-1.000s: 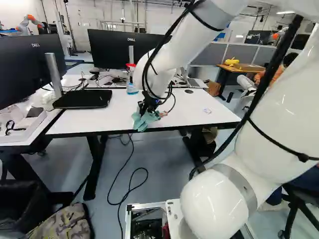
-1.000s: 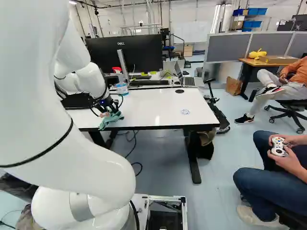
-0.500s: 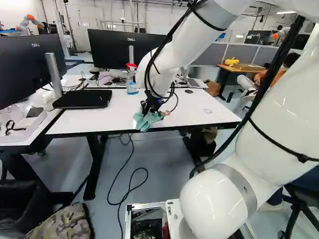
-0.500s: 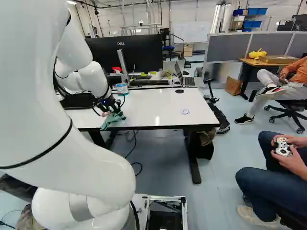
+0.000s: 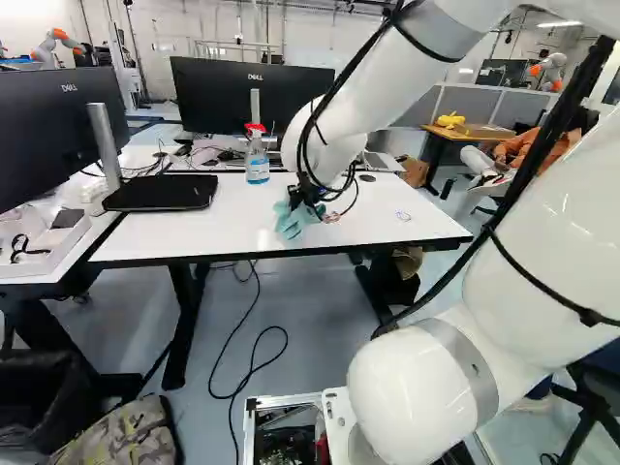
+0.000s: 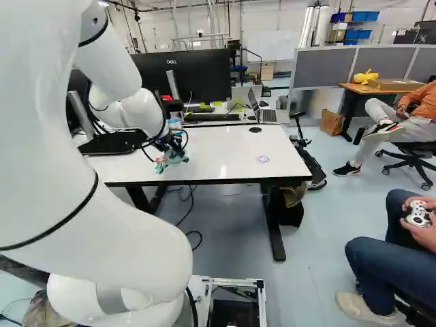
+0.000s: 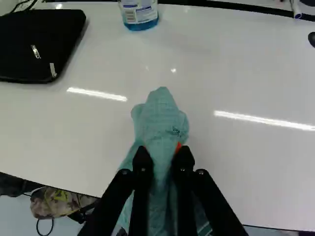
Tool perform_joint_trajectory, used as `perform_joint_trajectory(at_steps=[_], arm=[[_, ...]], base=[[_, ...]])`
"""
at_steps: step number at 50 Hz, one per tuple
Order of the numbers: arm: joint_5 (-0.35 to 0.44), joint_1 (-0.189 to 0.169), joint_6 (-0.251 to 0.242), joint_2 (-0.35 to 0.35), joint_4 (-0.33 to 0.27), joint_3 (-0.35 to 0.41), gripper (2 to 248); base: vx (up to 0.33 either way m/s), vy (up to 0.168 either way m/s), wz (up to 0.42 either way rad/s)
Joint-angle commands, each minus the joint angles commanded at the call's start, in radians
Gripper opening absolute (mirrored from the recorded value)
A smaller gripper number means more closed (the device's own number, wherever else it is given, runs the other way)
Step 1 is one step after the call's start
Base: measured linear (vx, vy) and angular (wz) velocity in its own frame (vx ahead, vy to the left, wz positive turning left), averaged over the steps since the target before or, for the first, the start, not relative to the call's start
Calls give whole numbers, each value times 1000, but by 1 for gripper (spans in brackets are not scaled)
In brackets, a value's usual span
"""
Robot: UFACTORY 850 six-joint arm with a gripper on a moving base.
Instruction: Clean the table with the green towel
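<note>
Reaching over the table (image 5: 387, 199), we are sloping our arm (image 5: 363, 107) and gripper (image 5: 304, 200) downward in the left base view; in the right, we are holding the green towel (image 6: 174, 157) near the front edge; in the wrist view, we are pinching it between both fingers (image 7: 142, 164).

green towel (image 7: 160, 120): rumpled cloth, matt | table (image 7: 246, 73): smooth, glossy | spray bottle (image 5: 257, 163): clear plastic

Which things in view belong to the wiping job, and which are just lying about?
For the job:
green towel, in the gripper
white table
blue scribble on it, likely for wiping
spray bottle, perhaps

Just lying about:
black case
open laptop
camouflage bag
</note>
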Motion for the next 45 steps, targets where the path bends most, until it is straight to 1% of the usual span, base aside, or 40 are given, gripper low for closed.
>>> perform_joint_trajectory(at_steps=[19,45], arm=[[105,-72,0,17,0,19,57],[227,-168,0,-42,0,24,57]], base=[[0,0,0],[0,0,0]])
